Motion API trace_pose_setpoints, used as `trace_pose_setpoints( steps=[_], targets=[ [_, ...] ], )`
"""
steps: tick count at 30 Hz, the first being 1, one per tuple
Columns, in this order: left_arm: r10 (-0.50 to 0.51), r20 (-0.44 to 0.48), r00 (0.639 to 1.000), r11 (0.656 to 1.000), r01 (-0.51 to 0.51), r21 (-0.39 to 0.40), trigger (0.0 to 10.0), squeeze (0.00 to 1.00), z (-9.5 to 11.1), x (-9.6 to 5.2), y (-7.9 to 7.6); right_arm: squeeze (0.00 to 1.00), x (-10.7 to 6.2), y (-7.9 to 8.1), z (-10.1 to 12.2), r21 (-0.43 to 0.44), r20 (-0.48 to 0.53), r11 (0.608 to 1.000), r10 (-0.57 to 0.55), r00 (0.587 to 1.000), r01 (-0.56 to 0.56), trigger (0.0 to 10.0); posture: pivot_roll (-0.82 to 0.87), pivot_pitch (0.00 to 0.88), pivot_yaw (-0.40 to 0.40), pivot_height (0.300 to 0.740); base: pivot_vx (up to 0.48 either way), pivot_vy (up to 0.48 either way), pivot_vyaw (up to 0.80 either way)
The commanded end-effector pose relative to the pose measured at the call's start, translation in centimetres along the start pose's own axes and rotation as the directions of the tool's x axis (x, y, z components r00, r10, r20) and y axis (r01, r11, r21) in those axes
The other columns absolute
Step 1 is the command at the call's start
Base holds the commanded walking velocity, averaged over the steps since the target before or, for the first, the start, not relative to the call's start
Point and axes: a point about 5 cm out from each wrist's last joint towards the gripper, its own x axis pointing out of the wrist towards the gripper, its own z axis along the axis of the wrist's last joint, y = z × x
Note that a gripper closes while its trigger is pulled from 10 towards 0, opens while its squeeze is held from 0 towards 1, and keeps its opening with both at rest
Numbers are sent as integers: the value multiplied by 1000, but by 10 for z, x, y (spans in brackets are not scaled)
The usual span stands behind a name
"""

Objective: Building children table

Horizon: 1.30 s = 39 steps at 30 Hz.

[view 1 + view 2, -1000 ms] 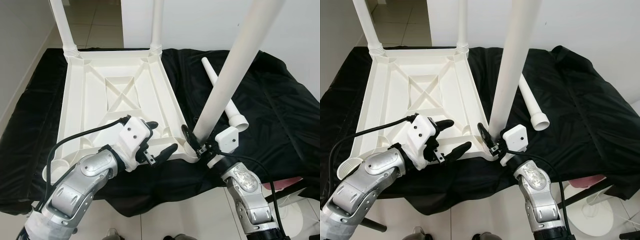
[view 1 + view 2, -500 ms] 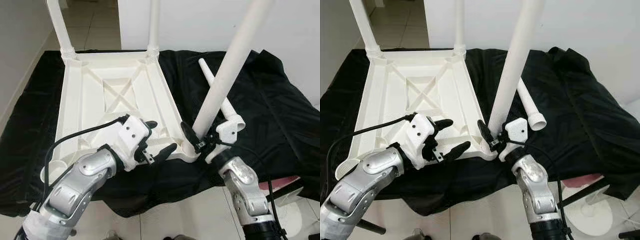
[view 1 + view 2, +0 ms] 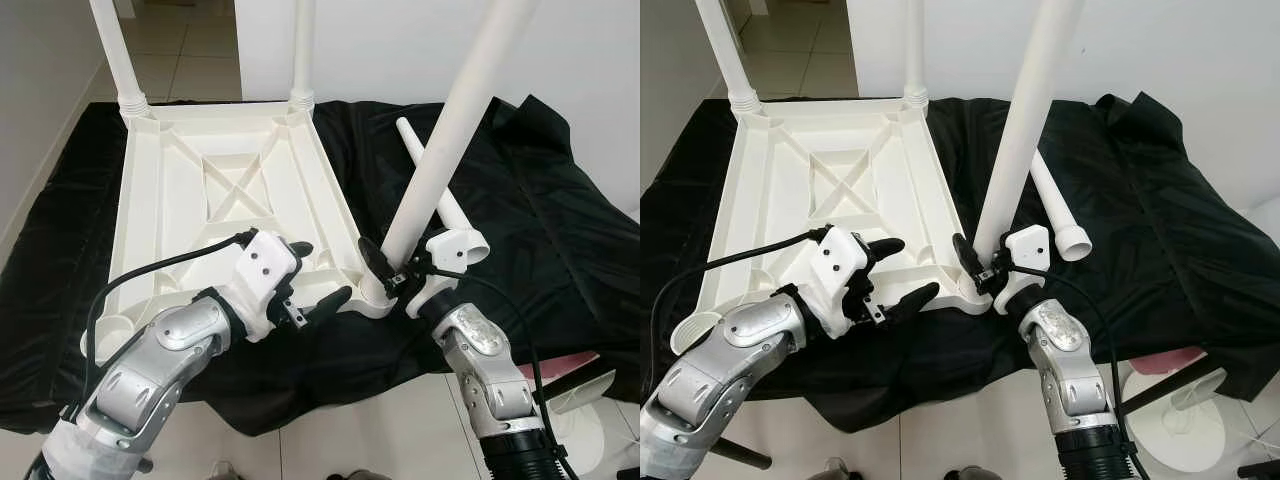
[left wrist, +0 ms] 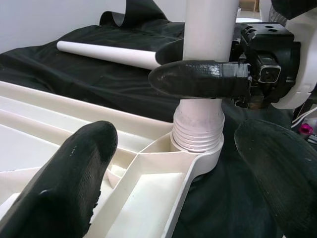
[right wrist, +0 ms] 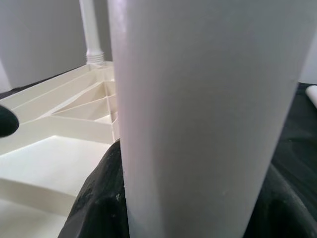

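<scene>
Tabletop, white ribbed plastic, rectangular (image 3: 225,200), lies upside down on a worktop draped in black cloth (image 3: 540,200). Two white plastic legs stand upright in the far corner sockets, far-left leg (image 3: 112,50) and far-right leg (image 3: 303,45). A third long white tubular leg (image 3: 450,130) sits with its threaded end in the near-right corner socket (image 4: 198,148), leaning away to the right. A fourth loose white leg with a flared end (image 3: 440,195) lies flat on the cloth just right of the tabletop, behind the leaning leg. Near-left corner socket (image 3: 105,335) holds no leg.

Right gripper (image 3: 395,275) is at the base of the leaning leg, jaws clamped around it just above the socket; one black finger (image 3: 375,262) shows on the leg's left side.

Left gripper (image 3: 310,275) hovers over the tabletop's near edge, just left of that socket, jaws apart, nothing between them. Black cable (image 3: 150,275) runs along the left arm.
</scene>
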Motion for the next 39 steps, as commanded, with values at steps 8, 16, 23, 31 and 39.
trace_pose_setpoints(
  steps=[8, 16, 23, 31, 39],
  targets=[
    [-59, 0, 998, 998, 59, 24, 10000, 0, 5, 0, -1, 0, -10, 5, -14, 102, -19, 937, -333, 943, 333, 10000, 43, 110, -48, 740, 0, 0, 0],
    [-65, -3, 998, 997, 65, 33, 10000, 0, 6, -1, 0, 0, -8, 18, -7, 133, -4, 905, -408, 913, 405, 10000, 43, 110, -47, 740, 0, 0, 0],
    [-67, -7, 998, 997, 67, 40, 10000, 0, 6, 0, 1, 0, -6, 16, -4, 135, -4, 890, -439, 899, 435, 10000, 47, 114, -45, 740, 0, 0, 0],
    [-69, -13, 998, 997, 70, 39, 10000, 0, 6, -1, 0, 0, -5, 13, 1, 106, 23, 890, -448, 894, 443, 10000, 51, 121, -52, 740, 0, 0, 0],
    [-84, -19, 996, 996, 85, 41, 10000, 0, 4, 0, -3, 1000, -5, 10, 5, 111, 52, 900, -429, 902, 422, 10000, 48, 120, -56, 740, 0, 0, 0]
  ],
)
